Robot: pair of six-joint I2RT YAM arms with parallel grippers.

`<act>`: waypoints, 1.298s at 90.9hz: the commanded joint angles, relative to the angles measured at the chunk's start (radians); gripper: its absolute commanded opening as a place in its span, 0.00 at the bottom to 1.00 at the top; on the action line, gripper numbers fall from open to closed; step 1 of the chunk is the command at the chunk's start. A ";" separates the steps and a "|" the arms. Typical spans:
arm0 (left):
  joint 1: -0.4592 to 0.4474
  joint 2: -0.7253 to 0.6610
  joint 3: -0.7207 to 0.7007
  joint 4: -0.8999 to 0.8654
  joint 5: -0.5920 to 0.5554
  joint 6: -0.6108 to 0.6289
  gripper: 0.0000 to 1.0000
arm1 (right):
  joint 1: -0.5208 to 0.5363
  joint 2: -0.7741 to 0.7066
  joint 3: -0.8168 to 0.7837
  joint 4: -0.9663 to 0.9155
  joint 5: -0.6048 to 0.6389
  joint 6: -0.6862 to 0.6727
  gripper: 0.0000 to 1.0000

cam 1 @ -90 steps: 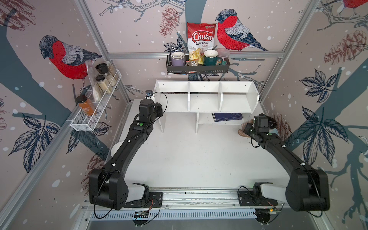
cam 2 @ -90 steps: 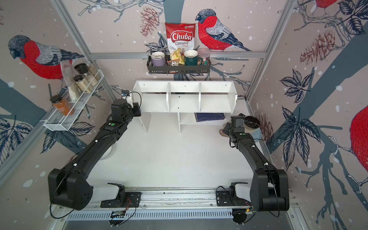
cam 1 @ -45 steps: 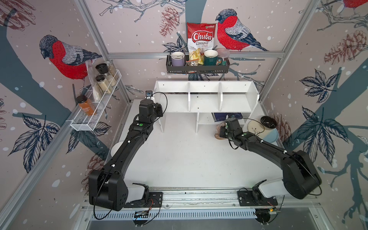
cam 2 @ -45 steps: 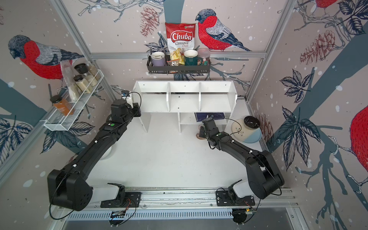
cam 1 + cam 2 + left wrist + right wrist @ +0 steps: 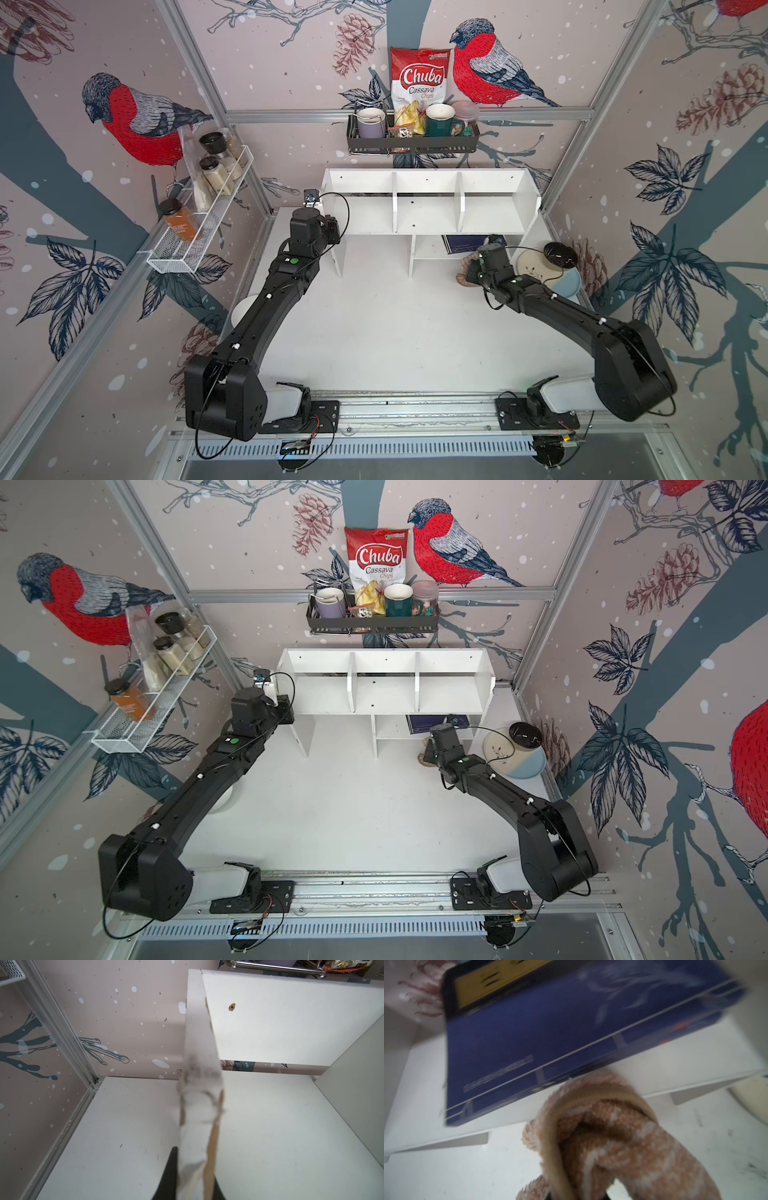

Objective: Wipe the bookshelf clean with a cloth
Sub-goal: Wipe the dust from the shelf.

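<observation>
The white bookshelf stands at the back of the table. My left gripper is shut on its left side panel, whose chipped edge runs between the black fingers. The tan cloth with white stripes is bunched in my right gripper, which is shut on it. The cloth hangs just above the table in front of the bookshelf's small lower shelf. It hides the right fingertips.
A dark blue book lies on the lower shelf. Plates and a black bowl sit at the right wall. A white bowl lies under the left arm. A black rack and a wire rack hang on the walls.
My right gripper has carried the cloth leftward from beside the plates to the front of the lower shelf. The left arm has not moved.
</observation>
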 commanded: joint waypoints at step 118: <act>-0.009 0.001 -0.008 -0.026 0.094 -0.089 0.00 | 0.516 0.298 0.457 -0.031 0.160 -0.054 0.00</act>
